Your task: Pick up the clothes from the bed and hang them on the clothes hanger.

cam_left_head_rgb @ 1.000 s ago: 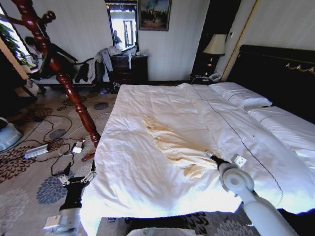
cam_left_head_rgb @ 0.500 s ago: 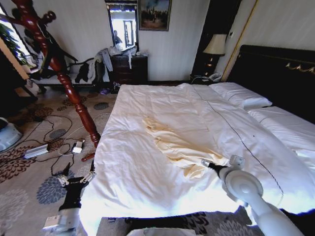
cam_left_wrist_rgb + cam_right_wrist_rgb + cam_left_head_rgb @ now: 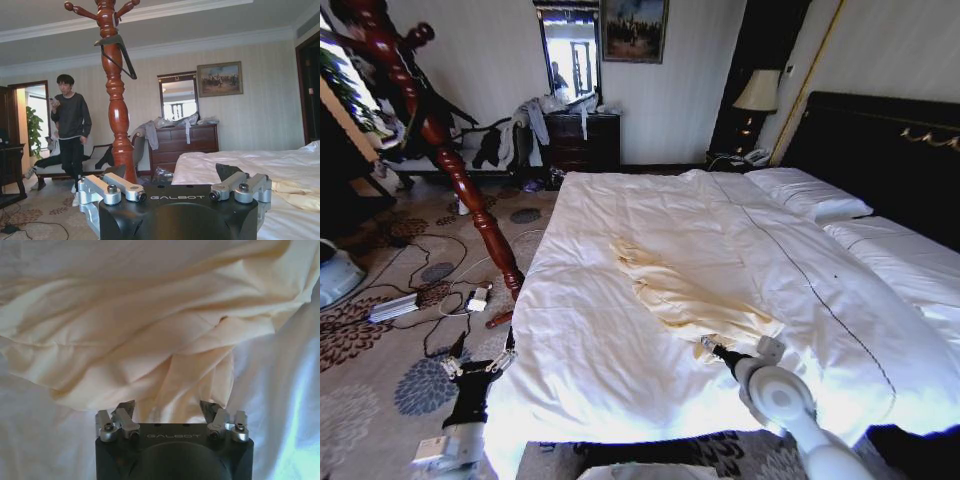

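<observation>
The clothes, a pale cream-yellow garment (image 3: 685, 295), lie crumpled on the white duvet of the bed (image 3: 610, 370). My right gripper (image 3: 706, 344) is at the garment's near end. In the right wrist view this gripper (image 3: 168, 410) is open, with folds of the cream fabric (image 3: 150, 335) lying between its fingertips. My left gripper (image 3: 478, 362) is held level, high over the carpet beside the bed's near left corner. In the left wrist view it (image 3: 172, 172) is open and holds nothing. The dark clothes hanger (image 3: 118, 50) hangs high on the wooden coat stand (image 3: 116, 115).
The reddish-brown coat stand (image 3: 450, 160) rises left of the bed, with cables and a power strip (image 3: 395, 307) on the carpet around it. A dresser (image 3: 582, 140) draped with grey clothing stands at the back wall. The black headboard (image 3: 880, 150) and pillows (image 3: 810, 195) are at the right.
My right gripper has drawn back toward me and to the left, from over the garment's lower part to its near tip. The left arm has not moved.
</observation>
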### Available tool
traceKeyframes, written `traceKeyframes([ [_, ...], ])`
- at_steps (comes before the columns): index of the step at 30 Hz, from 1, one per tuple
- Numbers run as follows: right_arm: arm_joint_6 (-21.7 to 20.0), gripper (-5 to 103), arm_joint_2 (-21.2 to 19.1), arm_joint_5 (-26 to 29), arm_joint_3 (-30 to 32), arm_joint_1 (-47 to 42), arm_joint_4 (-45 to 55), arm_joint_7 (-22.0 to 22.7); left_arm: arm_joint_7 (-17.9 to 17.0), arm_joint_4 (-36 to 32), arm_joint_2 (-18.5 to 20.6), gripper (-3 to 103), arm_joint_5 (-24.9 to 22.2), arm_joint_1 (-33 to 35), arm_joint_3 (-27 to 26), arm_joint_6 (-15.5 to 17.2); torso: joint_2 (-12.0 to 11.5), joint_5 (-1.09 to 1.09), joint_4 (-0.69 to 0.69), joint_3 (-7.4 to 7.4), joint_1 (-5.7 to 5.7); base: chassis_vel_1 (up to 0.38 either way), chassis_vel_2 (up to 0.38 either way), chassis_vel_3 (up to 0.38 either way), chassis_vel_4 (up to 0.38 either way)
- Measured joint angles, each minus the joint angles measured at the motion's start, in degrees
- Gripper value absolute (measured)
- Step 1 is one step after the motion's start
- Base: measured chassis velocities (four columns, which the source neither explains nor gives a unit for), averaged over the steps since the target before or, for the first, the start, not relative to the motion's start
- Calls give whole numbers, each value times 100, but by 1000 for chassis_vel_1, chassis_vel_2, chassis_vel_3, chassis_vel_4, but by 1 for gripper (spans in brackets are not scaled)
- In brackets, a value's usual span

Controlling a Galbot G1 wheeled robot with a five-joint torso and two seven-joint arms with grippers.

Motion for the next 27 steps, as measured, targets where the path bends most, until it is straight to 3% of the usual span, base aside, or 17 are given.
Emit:
traceKeyframes([
  [1,0,71,0,0,0,0,0,0,0,0,0,100,0,0,0,0,0,0,0,0,0,0,0,0,0],
  [4,40,55,96,-307,-208,-13,-183,-40,0,18,-7,100,8,-7,4,-2,0,0,0,0,0,0,0,0,0],
  [9,81,44,96,-412,-239,-64,-82,-81,0,25,-5,100,8,-12,-2,-3,0,0,0,0,0,0,0,0,0],
  [12,174,28,23,-501,-203,-144,61,-177,0,26,-3,100,8,-15,-6,-3,0,0,0,0,0,0,0,0,0],
  [15,219,23,-51,-527,-171,-234,161,-248,0,26,0,100,5,-22,-9,-3,0,0,0,0,0,0,0,0,0],
  [19,240,2,-140,-543,-133,-331,236,-370,-1,45,10,100,0,-41,-11,-3,0,0,-1,0,0,0,0,0,0],
  [27,279,0,-128,-549,-147,-310,134,-397,-1,66,26,100,-15,-45,-15,-3,0,1,0,0,0,0,0,0,0],
])
